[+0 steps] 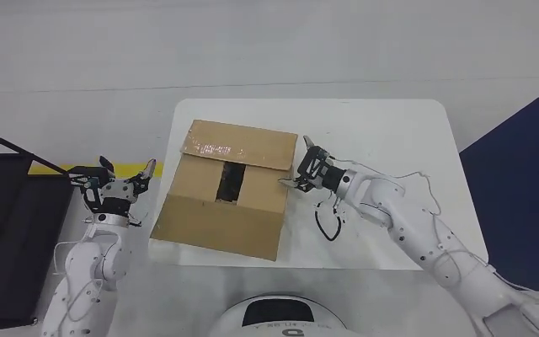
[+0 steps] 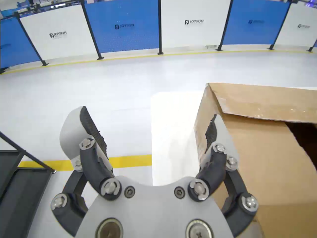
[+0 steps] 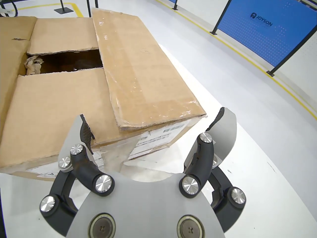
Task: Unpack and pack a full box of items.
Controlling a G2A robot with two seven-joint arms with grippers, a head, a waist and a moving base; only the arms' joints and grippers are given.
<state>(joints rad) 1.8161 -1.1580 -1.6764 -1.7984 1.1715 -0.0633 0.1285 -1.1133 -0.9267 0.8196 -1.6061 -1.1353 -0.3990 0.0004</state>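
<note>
Shelving of black metal (image 1: 24,211) stands farthest left, off the table, with a yellow floor line (image 1: 42,168) running past it. Next we find the left gripper (image 1: 128,166) (image 2: 148,122), held beyond the left edge of the white table (image 1: 379,139), its jaws spread wide with nothing between them. Its fingertips (image 2: 211,127) are clear of the box and do not touch it. The cardboard box (image 1: 221,215) (image 2: 260,154) (image 3: 57,105) rests on the left half of the table, turned slightly askew. Its top flaps are folded down but do not meet, leaving a dark gap (image 1: 229,182) (image 3: 71,61) in the middle. We see crumpled brown paper (image 3: 32,65) at one end of that gap. A flap covered in clear tape (image 1: 244,143) (image 3: 138,75) lies over the far side. On the box's right wall is a white label (image 3: 158,137). The right gripper (image 1: 297,164) (image 3: 153,122) is just beside that wall, near the taped flap's corner, jaws splayed apart and grasping nothing.
</note>
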